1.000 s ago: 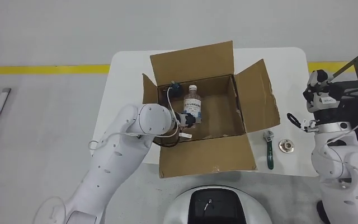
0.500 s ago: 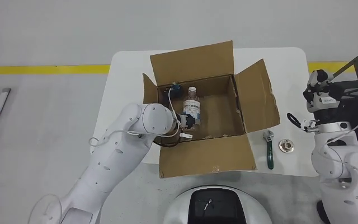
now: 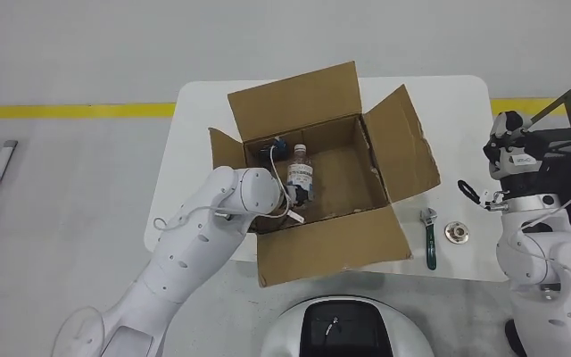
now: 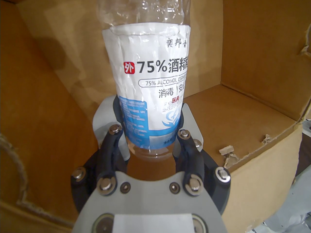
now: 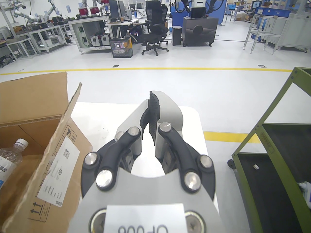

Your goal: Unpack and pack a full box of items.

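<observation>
Box [image 3: 294, 98] of brown cardboard sits open in the middle of the top view, on the white table [image 3: 201, 116]. Its four flaps are folded out. Inside the box, close to its left wall, is a clear plastic bottle [image 3: 301, 170] with a white cap and a white and blue label. The cap points toward the top of the frame. The left gripper [image 3: 300, 193] is down inside the box and pinches the bottle near its bottom end. In the left wrist view its two fingers [image 4: 114, 112] press on both sides of the label. I cannot tell if the bottle touches the box floor.

The right gripper [image 5: 153, 112] is at the right side of the table, well apart from the box. Its fingers are pressed together and hold nothing.

At the lower right of the top view, a wrench [image 3: 430, 239] with a green handle lies on the table, just to the right of the box. A small round metal part [image 3: 457, 232] lies just beside the wrench.
</observation>
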Controlling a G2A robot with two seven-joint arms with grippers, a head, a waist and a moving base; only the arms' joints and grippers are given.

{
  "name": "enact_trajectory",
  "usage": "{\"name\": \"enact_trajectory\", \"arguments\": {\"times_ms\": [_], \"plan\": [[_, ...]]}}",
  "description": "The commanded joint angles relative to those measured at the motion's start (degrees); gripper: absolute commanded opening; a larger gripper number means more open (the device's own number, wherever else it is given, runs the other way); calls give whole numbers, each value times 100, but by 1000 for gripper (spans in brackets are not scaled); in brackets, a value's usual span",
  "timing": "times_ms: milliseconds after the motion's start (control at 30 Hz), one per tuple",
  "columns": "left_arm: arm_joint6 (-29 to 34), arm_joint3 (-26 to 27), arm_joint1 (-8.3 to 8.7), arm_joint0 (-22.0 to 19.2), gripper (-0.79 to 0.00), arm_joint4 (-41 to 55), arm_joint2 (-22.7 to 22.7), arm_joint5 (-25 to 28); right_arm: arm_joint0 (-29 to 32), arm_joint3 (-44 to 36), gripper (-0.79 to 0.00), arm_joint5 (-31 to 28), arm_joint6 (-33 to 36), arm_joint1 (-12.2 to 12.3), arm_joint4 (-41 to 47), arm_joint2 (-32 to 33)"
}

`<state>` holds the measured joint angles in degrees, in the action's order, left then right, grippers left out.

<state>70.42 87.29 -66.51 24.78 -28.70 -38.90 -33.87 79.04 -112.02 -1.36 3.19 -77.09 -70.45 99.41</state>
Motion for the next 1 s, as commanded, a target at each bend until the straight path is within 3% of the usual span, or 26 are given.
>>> {"name": "enact_trajectory", "arguments": {"times_ms": [0,500,567,600,700,733,767,967], "plan": [[-30,-90,-15,-74,-785,2,89,-30,0,0,-785,0,0,0,0,0],[-288,-690,-123,-696,-785,612,955,-289,0,0,-785,0,0,0,0,0],[-327,-738,-122,-784,-403,741,1054,-327,0,0,-785,0,0,0,0,0],[-350,-760,-118,-828,0,804,1097,-350,0,0,-785,0,0,0,0,0],[-415,-782,-101,-937,0,990,1227,-416,0,0,-770,0,0,0,0,0],[-424,-779,-93,-971,0,1043,1274,-425,0,0,-545,0,0,0,0,0],[-418,-769,-84,-1007,0,1096,1317,-418,0,0,0,0,0,0,0,0],[-408,-607,-14,-1193,0,1275,1523,-408,0,0,0,0,0,0,0,0]]}}
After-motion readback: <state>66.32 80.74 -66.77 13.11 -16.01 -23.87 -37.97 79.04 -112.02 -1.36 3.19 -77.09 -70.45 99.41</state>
